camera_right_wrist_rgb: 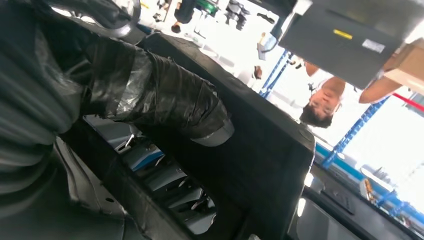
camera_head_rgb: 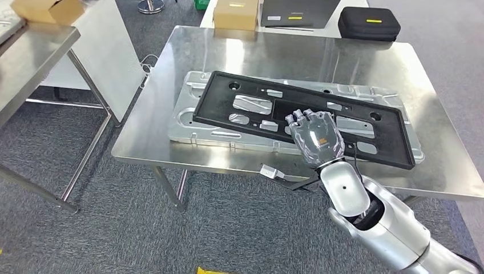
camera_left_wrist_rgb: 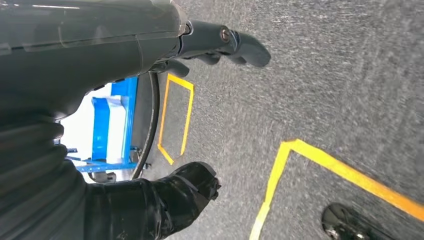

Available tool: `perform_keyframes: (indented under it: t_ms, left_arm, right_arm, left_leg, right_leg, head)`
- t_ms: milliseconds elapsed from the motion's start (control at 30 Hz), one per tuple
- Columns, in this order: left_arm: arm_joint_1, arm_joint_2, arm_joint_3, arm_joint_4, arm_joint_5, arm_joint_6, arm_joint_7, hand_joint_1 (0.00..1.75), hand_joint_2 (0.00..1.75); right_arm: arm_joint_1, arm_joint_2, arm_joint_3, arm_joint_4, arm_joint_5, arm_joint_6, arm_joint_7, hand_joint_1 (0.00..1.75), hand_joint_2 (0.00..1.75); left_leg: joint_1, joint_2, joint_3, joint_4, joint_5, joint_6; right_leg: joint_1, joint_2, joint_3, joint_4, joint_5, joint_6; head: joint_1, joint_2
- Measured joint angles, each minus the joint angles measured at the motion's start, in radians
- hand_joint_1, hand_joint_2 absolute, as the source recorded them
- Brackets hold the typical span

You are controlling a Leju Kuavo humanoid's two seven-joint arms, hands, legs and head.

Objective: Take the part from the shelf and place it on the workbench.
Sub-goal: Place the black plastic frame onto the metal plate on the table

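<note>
Over the steel workbench (camera_head_rgb: 171, 85) the black plastic part (camera_head_rgb: 222, 103) is held up above a silver metal panel (camera_head_rgb: 182, 123), so the placing step looks nearly done. The right hand (camera_head_rgb: 315, 134) holds the part's near edge, fingers wrapped over it. The left hand (camera_left_wrist_rgb: 200, 190) hangs over the floor, holding nothing, fingers apart. Next, I judge, the right hand must lower the part, let go and lift away without dragging the part.

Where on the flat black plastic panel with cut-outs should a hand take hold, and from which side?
The near long edge of the black plastic panel, from the robot's side: it is thin, flat and close to the steel workbench's front edge. The right hand sits there.
</note>
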Motion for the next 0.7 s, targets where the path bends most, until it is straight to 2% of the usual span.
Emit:
perform_keyframes:
  t_ms: [33, 100, 133, 167, 200, 233, 267, 333, 367, 400, 467, 533, 633, 667, 700]
  left_arm:
    - [0.0, 0.001, -0.001, -0.001, 0.001, 0.0, 0.0, 0.0, 1.75]
    - [0.0, 0.003, -0.001, -0.001, 0.003, 0.001, 0.002, 0.0, 1.75]
    - [0.0, 0.003, -0.001, -0.001, 0.005, 0.002, 0.002, 0.0, 1.75]
    - [0.001, 0.004, -0.001, -0.001, 0.008, 0.003, 0.004, 0.0, 1.75]
    - [0.001, 0.004, -0.001, -0.001, 0.01, 0.004, 0.005, 0.0, 1.75]
    - [0.002, 0.004, -0.001, -0.001, 0.012, 0.004, 0.006, 0.0, 1.75]
    - [0.004, 0.004, -0.001, 0.0, 0.015, 0.005, 0.007, 0.0, 1.75]
    - [0.006, 0.004, -0.002, 0.0, 0.018, 0.006, 0.008, 0.0, 1.75]
    - [0.007, 0.005, -0.003, 0.0, 0.02, 0.007, 0.009, 0.0, 1.75]
    - [0.007, 0.005, -0.005, 0.0, 0.021, 0.007, 0.01, 0.0, 1.75]
    - [0.008, 0.004, -0.012, -0.001, 0.027, 0.01, 0.011, 0.0, 1.75]
    - [0.009, 0.004, -0.018, -0.001, 0.035, 0.013, 0.014, 0.0, 1.75]
    - [0.01, 0.005, -0.024, -0.001, 0.045, 0.015, 0.021, 0.0, 1.75]
    - [0.011, 0.005, -0.026, -0.001, 0.048, 0.016, 0.023, 0.0, 1.75]
    - [0.011, 0.005, -0.027, -0.001, 0.05, 0.016, 0.025, 0.0, 1.75]
  right_arm:
    - [0.0, 0.0, 0.0, -0.004, 0.0, 0.003, -0.001, 1.75, 1.75]
    - [0.004, 0.0, 0.0, -0.01, 0.0, 0.01, -0.003, 1.75, 1.75]
    - [0.008, 0.0, 0.0, -0.013, 0.0, 0.012, -0.004, 1.75, 1.75]
    - [0.013, 0.0, -0.001, -0.016, 0.0, 0.013, -0.005, 1.75, 1.75]
    - [0.017, 0.0, -0.002, -0.018, 0.0, 0.013, -0.006, 1.75, 1.75]
    - [0.019, 0.0, -0.003, -0.02, 0.0, 0.013, -0.007, 1.75, 1.75]
    - [0.021, 0.0, -0.005, -0.023, 0.0, 0.013, -0.008, 1.75, 1.75]
    - [0.022, 0.0, -0.009, -0.027, 0.0, 0.014, -0.009, 1.75, 1.75]
    - [0.024, -0.001, -0.011, -0.028, 0.0, 0.015, -0.011, 1.75, 1.75]
    - [0.028, -0.002, -0.015, -0.029, 0.0, 0.016, -0.015, 1.75, 1.75]
    - [0.039, -0.006, -0.027, -0.035, 0.0, 0.016, -0.021, 1.75, 1.75]
    - [0.045, -0.012, -0.046, -0.04, 0.0, 0.015, -0.024, 1.75, 1.75]
    - [0.06, -0.02, -0.074, -0.041, 0.0, 0.015, -0.026, 1.75, 1.75]
    - [0.068, -0.022, -0.08, -0.041, 0.0, 0.015, -0.027, 1.75, 1.75]
    - [0.075, -0.024, -0.085, -0.041, 0.0, 0.015, -0.028, 1.75, 1.75]
  left_leg:
    - [0.001, 0.001, -0.029, 0.05, -0.013, -0.004]
    - [0.006, 0.003, -0.102, 0.155, -0.061, -0.015]
    - [0.008, 0.004, -0.133, 0.187, -0.083, -0.019]
    - [0.011, 0.005, -0.152, 0.194, -0.088, -0.023]
    - [0.013, 0.005, -0.157, 0.17, -0.07, -0.026]
    - [0.016, 0.006, -0.148, 0.119, -0.028, -0.029]
    - [0.018, 0.006, -0.135, 0.056, 0.026, -0.031]
    - [0.015, 0.007, -0.113, -0.033, 0.079, -0.024]
    - [0.013, 0.007, -0.11, -0.049, 0.086, -0.016]
    - [0.01, 0.008, -0.107, -0.05, 0.079, -0.007]
    - [0.012, 0.007, -0.092, -0.056, 0.086, 0.009]
    - [0.013, 0.008, -0.074, -0.064, 0.082, 0.021]
    - [0.01, 0.007, -0.057, -0.065, 0.065, 0.03]
    - [0.009, 0.006, -0.049, -0.065, 0.058, 0.031]
    - [0.008, 0.005, -0.039, -0.065, 0.05, 0.03]
  right_leg:
    - [-0.002, 0.0, 0.011, -0.005, -0.005, -0.004]
    - [-0.002, 0.0, 0.026, -0.007, -0.019, -0.008]
    - [-0.003, 0.001, 0.034, -0.006, -0.027, -0.007]
    - [-0.004, 0.003, 0.043, -0.006, -0.036, -0.005]
    - [-0.005, 0.004, 0.054, -0.004, -0.046, -0.002]
    - [-0.007, 0.005, 0.066, -0.002, -0.056, 0.002]
    - [-0.009, 0.006, 0.074, 0.001, -0.067, 0.007]
    - [-0.011, 0.009, 0.085, 0.008, -0.085, 0.02]
    - [-0.011, 0.01, 0.086, 0.012, -0.09, 0.027]
    - [-0.011, 0.012, 0.09, 0.015, -0.093, 0.033]
    - [-0.012, 0.01, 0.089, 0.03, -0.099, 0.043]
    - [-0.014, 0.006, 0.056, 0.097, -0.12, 0.05]
    - [-0.015, 0.003, -0.056, 0.265, -0.18, 0.057]
    - [-0.015, 0.003, -0.083, 0.29, -0.181, 0.057]
    - [-0.014, 0.002, -0.093, 0.279, -0.162, 0.054]
  head:
    - [0.0, 0.0]
    - [-0.001, 0.0]
    - [-0.001, 0.0]
    - [-0.001, 0.0]
    - [-0.001, 0.0]
    - [-0.001, 0.0]
    - [-0.001, 0.0]
    - [-0.001, 0.0]
    - [-0.001, 0.0]
    - [-0.001, 0.0]
    - [-0.001, 0.0]
    - [-0.001, 0.0]
    - [-0.001, 0.0]
    - [-0.001, 0.0]
    - [-0.001, 0.0]
